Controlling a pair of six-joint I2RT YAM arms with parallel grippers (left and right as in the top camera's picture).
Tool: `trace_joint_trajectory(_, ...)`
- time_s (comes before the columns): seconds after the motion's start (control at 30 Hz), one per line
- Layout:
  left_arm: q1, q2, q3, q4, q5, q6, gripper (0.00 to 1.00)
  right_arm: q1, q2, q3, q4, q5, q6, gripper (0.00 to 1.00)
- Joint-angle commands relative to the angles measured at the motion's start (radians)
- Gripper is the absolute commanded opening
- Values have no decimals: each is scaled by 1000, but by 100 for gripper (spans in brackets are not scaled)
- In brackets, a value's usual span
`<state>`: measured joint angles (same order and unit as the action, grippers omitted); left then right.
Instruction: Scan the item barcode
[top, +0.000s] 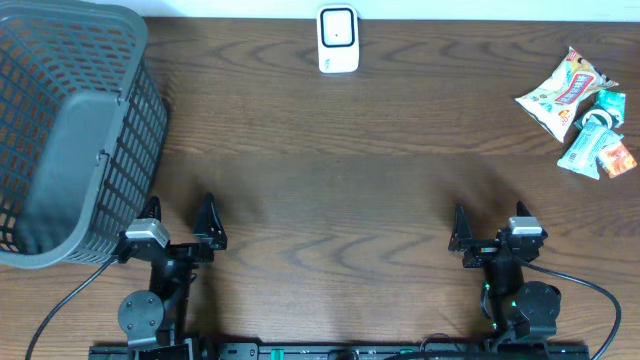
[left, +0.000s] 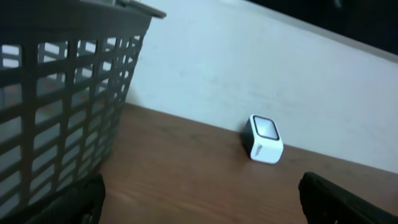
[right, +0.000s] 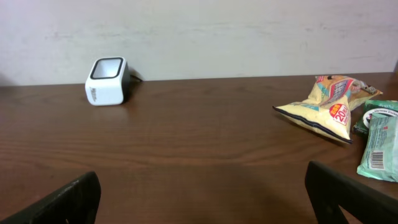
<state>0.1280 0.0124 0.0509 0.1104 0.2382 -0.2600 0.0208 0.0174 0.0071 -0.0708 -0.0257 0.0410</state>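
Note:
The white barcode scanner (top: 338, 40) stands at the table's far edge, window facing up; it also shows as the scanner (left: 264, 139) in the left wrist view and the scanner (right: 107, 81) in the right. The items lie at the far right: a yellow snack bag (top: 565, 92) (right: 323, 107) and green packets (top: 590, 145) (right: 380, 146) beside it. My left gripper (top: 180, 215) (left: 199, 202) hovers near the front edge, open and holding nothing. My right gripper (top: 490, 222) (right: 202, 196) is also open and empty, well short of the snacks.
A large grey plastic basket (top: 70, 130) (left: 56, 112) fills the left side, right beside the left arm. A small orange packet (top: 620, 160) lies with the snacks. The wooden table (top: 330, 190) meets a white wall behind the scanner.

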Motion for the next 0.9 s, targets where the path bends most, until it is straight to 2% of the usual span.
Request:
trace_joint_trajectory(0.0,-3,-11,-34,52,13,16,97,-8,-1,-1,-5,8,10,99)
trace_joint_trajectory(0.33,-34,-11,-47,89,12,85,98,-8,-1,-1,-5,8,10,99)
trace_joint_trajectory(0.87,-36,-11,-47,-162,-21,192,98,-8,-1,-1,-5,8,10,99)
